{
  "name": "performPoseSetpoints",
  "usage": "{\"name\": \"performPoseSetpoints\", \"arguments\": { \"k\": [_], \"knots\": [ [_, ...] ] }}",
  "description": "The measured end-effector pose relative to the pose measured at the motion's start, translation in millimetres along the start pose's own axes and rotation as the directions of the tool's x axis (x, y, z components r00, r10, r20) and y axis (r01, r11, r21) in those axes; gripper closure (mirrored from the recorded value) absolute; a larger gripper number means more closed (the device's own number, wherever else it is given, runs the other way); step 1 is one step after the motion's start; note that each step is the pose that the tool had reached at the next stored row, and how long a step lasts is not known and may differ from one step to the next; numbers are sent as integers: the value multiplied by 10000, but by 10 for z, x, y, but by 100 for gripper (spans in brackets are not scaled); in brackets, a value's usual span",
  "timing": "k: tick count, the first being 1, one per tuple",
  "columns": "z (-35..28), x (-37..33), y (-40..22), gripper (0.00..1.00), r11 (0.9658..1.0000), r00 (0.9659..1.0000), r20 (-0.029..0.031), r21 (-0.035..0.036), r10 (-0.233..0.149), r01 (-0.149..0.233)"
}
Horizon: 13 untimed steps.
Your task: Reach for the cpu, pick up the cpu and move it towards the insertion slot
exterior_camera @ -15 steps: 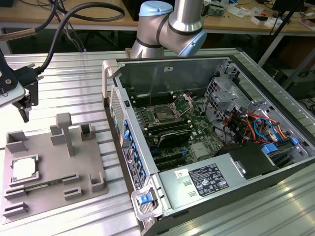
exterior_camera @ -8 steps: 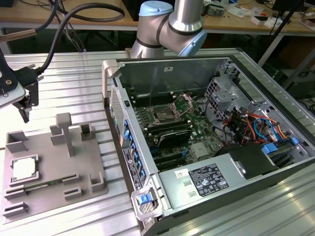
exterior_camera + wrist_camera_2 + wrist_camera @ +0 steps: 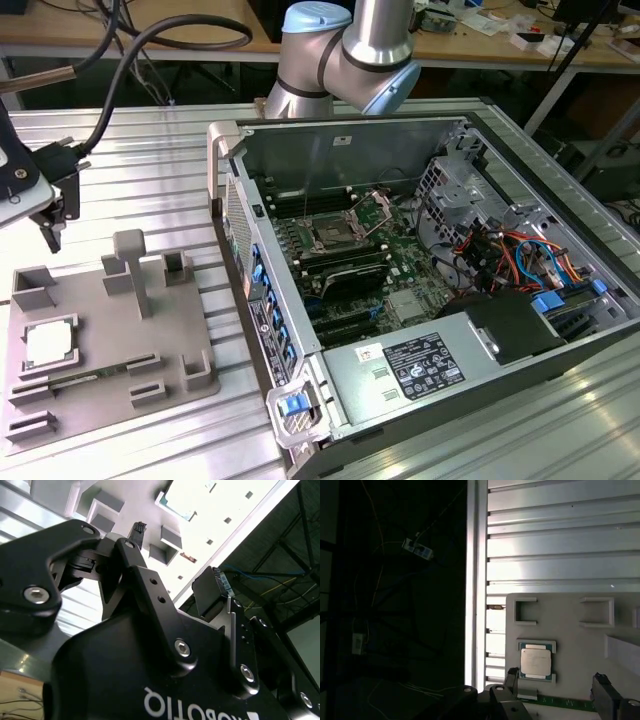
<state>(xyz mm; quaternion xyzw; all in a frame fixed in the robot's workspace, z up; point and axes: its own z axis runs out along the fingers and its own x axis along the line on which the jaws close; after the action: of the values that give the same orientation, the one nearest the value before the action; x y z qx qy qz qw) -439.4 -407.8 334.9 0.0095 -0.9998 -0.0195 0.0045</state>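
The cpu (image 3: pixel 48 345) is a small pale silvery square lying flat in a recess of the grey plastic tray (image 3: pixel 120 345) at the exterior view's left. My gripper (image 3: pixel 55 215) hangs above the tray's far left corner, apart from the chip. In the first wrist view the cpu (image 3: pixel 536 662) lies in its recess, with two dark fingertips (image 3: pixel 512 676) spread wide just past it; the gripper is open and holds nothing. The insertion slot (image 3: pixel 330 238), a silver-framed socket with a dark centre, sits on the green motherboard inside the open computer case.
The open computer case (image 3: pixel 420 260) fills the exterior view's right, with the arm's base (image 3: pixel 340 60) behind it. Raised blocks (image 3: pixel 130 265) stand on the tray. A green memory stick (image 3: pixel 560 702) lies by the cpu. The ribbed table's edge (image 3: pixel 476 580) drops to dark floor.
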Motion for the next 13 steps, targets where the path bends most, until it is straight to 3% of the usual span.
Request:
{"name": "performPoseSetpoints", "arguments": {
  "k": [13],
  "knots": [
    [167,-1,-7,34,10000,10000,0,0,0,0]
  ]
}}
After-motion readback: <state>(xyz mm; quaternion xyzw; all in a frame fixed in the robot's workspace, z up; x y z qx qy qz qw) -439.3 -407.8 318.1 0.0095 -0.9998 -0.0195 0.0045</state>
